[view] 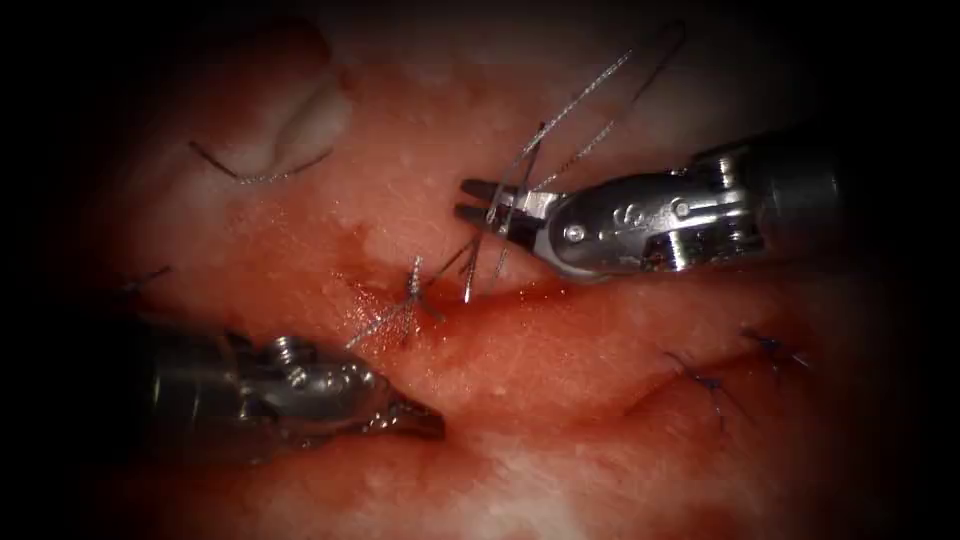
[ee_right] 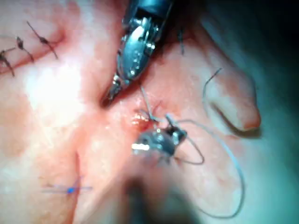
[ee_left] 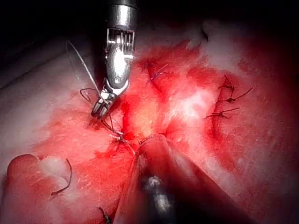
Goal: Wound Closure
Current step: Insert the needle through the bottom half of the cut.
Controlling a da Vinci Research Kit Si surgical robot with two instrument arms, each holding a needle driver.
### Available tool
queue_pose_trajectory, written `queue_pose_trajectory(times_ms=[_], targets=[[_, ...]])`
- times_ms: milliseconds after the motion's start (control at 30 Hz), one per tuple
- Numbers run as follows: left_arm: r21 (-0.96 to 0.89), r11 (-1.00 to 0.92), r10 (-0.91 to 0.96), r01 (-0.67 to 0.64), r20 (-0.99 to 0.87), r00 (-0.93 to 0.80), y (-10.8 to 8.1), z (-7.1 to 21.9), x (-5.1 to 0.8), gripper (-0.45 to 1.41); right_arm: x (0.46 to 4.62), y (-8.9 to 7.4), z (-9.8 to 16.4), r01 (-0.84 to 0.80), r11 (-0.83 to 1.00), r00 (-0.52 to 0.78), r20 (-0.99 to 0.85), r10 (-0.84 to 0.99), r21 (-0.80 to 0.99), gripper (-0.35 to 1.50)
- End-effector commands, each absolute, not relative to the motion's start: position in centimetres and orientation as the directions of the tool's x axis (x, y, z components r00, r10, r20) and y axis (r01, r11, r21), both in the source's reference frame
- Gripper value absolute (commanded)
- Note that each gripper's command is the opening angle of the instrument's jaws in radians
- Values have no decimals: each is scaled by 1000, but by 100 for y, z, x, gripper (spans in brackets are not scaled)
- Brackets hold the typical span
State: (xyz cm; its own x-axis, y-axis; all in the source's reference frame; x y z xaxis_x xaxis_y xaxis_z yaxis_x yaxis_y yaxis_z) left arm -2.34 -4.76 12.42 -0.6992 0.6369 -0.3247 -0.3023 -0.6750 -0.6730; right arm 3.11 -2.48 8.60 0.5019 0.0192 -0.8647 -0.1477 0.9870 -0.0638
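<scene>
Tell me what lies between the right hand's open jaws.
Strands of thread cross between the jaws of the right hand, rising from the knot on the tissue. Whether they grip it is unclear.

Items aside from the work:
- Blue stitches (view: 712,388), two groups, set across a short side cut (view: 660,392) right of centre, tails sticking up.
- Dark stitches (ee_left: 228,99), several, along a further closed cut.
- Loose thread piece (view: 255,178), curved, lying on a pale fold of the tissue (view: 600,485), upper left.
- Red fluid (view: 520,293), pooled centrally, smeared outward.
</scene>
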Motion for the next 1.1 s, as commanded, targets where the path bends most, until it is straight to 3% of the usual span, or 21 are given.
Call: queue_pose_trajectory(times_ms=[33,1100], targets=[[-674,-674,637,-302,-325,-699,-480,1248,-242,-7,318,-249,863,-154,987,500,-866,30,-54,-35],[-640,-701,633,-314,-357,-686,-471,1289,-239,-13,321,-232,852,-156,985,487,-861,146,78,-35]])
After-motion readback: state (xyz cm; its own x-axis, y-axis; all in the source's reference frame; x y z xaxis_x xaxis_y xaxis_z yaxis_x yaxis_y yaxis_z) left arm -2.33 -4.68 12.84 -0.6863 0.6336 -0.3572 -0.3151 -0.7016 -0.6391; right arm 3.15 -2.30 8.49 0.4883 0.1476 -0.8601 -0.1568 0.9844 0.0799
